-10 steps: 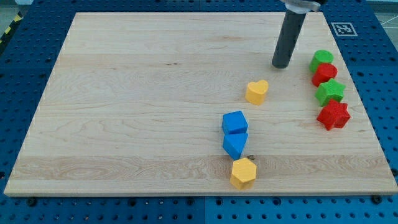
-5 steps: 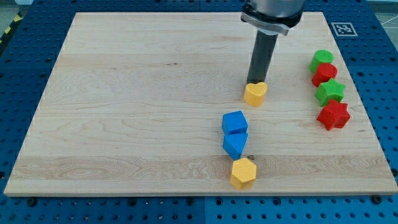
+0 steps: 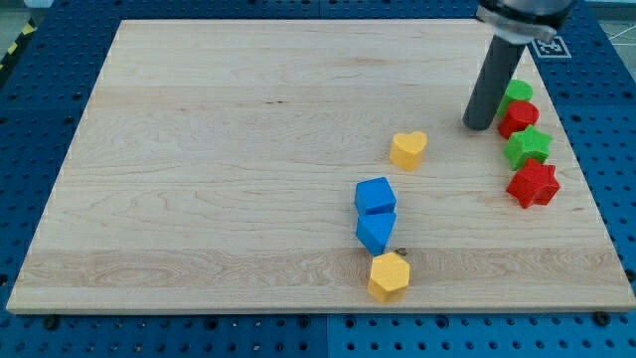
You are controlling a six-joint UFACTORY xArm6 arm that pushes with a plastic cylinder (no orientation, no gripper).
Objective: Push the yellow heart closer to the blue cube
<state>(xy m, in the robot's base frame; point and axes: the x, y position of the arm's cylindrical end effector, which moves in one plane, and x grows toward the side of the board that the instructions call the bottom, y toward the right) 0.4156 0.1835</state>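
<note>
The yellow heart [image 3: 407, 149] lies on the wooden board right of centre. The blue cube [image 3: 375, 195] sits below it and a little to the left, a short gap apart. My tip [image 3: 478, 125] is at the end of the dark rod, to the upper right of the yellow heart and apart from it, close to the left side of the red and green blocks at the right edge.
A second blue block [image 3: 376, 231] touches the blue cube from below, with a yellow hexagonal block [image 3: 389, 275] under it. At the right stand a green block [image 3: 517, 92], a red block [image 3: 520, 118], a green star [image 3: 528, 147] and a red star [image 3: 534, 184].
My tip went from upper right down to the yellow heart's top edge, then swung back to the right beside the red and green blocks. The heart shifted only slightly.
</note>
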